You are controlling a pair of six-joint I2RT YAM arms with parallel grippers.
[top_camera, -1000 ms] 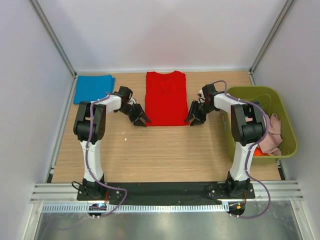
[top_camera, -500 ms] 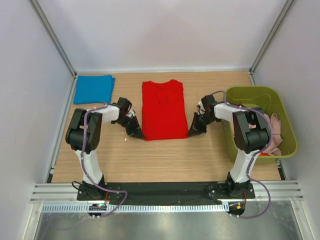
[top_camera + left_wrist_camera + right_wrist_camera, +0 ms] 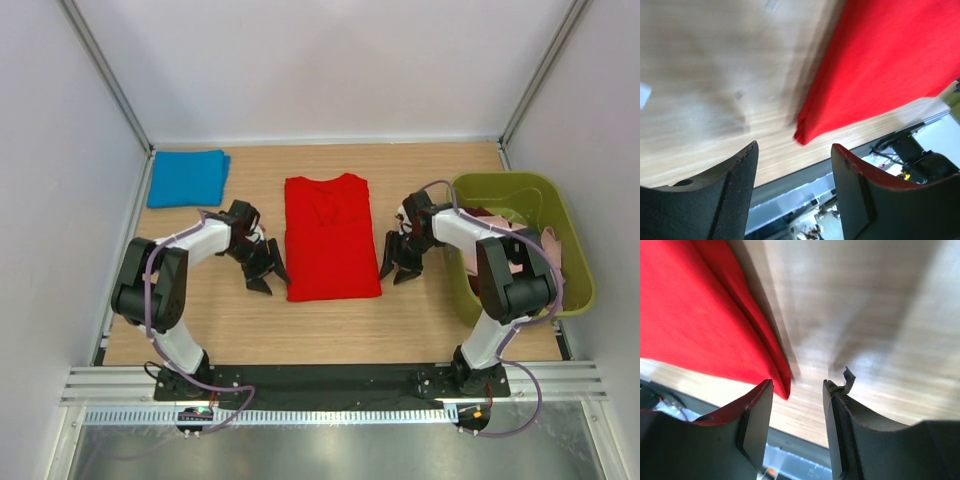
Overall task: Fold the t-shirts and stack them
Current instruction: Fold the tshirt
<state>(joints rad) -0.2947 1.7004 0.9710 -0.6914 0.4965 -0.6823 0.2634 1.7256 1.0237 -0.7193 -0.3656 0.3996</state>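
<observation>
A bright red t-shirt (image 3: 330, 237) lies flat on the table, folded lengthwise into a long panel, collar at the far end. My left gripper (image 3: 263, 275) is open and empty just left of its near left corner (image 3: 807, 135). My right gripper (image 3: 399, 270) is open and empty just right of its near right corner (image 3: 782, 385). A folded blue t-shirt (image 3: 187, 177) lies at the far left. Pale pink cloth (image 3: 540, 262) and a bit of orange cloth sit in the olive-green bin (image 3: 520, 185).
The bin stands at the table's right side, close behind my right arm. The enclosure's white walls close in the back and sides. The table's near edge and black base rail (image 3: 320, 378) lie just beyond the shirt's hem.
The red shirt has been pulled toward the near edge. Both grippers came nearer along its sides and now stand open beside its near corners, off the cloth.
</observation>
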